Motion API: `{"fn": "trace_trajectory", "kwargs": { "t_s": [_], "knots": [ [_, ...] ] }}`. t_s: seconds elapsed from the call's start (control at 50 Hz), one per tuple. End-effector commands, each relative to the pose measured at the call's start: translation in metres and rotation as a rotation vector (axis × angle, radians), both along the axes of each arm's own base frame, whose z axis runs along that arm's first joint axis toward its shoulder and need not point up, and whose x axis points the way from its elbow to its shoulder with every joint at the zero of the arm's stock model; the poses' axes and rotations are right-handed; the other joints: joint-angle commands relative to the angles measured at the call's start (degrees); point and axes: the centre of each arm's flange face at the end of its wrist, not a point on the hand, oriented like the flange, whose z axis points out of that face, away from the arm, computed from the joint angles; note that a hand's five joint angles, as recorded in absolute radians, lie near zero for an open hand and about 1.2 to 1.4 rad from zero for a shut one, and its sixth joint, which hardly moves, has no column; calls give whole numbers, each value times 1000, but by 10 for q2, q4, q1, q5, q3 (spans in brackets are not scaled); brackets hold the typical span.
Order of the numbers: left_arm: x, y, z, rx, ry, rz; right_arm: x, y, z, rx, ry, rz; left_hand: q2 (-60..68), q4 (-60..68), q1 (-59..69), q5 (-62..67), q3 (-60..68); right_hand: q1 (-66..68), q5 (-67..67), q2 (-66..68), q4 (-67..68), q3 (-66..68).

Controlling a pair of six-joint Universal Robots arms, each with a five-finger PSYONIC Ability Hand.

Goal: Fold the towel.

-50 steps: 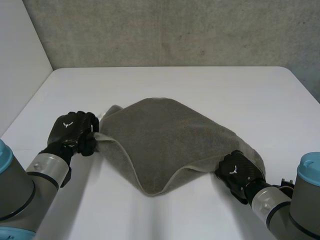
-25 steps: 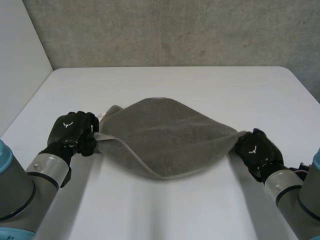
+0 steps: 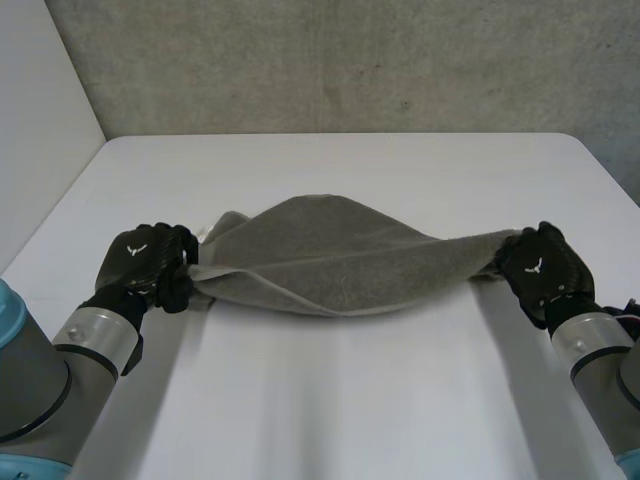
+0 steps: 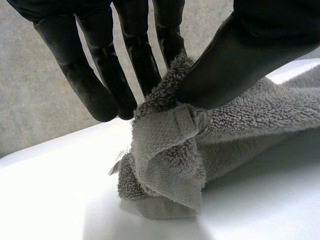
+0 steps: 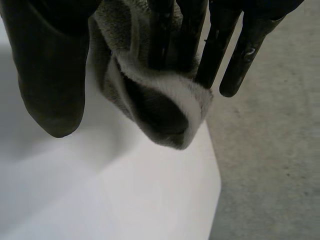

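White table (image 3: 330, 400) before a grey wall (image 3: 350, 60) bears the grey towel (image 3: 340, 265), drawn out long between the two hands with its middle lying on the tabletop. The left hand (image 3: 145, 262) pinches one bunched end between thumb and fingers. The right hand (image 3: 540, 268) has its fingers and thumb closed on the opposite end, near the table's edge.

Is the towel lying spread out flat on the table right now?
No, the towel is bunched into a band between the left hand and right hand.
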Motion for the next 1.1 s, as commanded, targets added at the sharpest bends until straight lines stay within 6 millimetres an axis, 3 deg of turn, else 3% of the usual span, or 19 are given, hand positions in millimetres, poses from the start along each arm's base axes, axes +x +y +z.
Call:
{"fn": "trace_trajectory", "kwargs": {
  "t_s": [0.02, 0.1, 0.18, 0.56, 0.72, 0.92, 1.1],
  "knots": [
    [0, 0, 0, 0, 0, 0, -3, -14, 9, -88, -58, -16, -17, -63, -11, -144, -82, 28, 18, 28, 25, 19],
    [0, 0, -1, 3, -1, -2, -6, -25, 13, -114, -84, -29, -17, -63, -11, -144, -82, 29, 19, 30, 26, 21],
    [0, 1, -2, 6, -2, -2, -4, -32, 2, -86, -87, -31, -17, -63, -11, -144, -82, 46, 36, 47, 43, 38],
    [0, 1, -3, 9, -3, -2, -4, -35, -11, -39, -80, -39, -17, -63, -11, -144, -82, 58, 48, 59, 55, 50],
    [0, 1, -3, 9, -3, -2, -4, -28, -12, -12, -81, -39, -17, -63, -11, -144, -82, 61, 51, 62, 58, 53],
    [0, 0, -3, 6, -8, -2, -1, -6, -2, 152, -167, -11, -17, -63, -11, -144, -82, 68, 58, 69, 65, 60],
    [0, 0, -4, -4, -48, -8, 3, -4, 7, 165, -259, 24, -17, -63, -11, -144, -82, 174, 164, 175, 171, 166]
  ]
}}
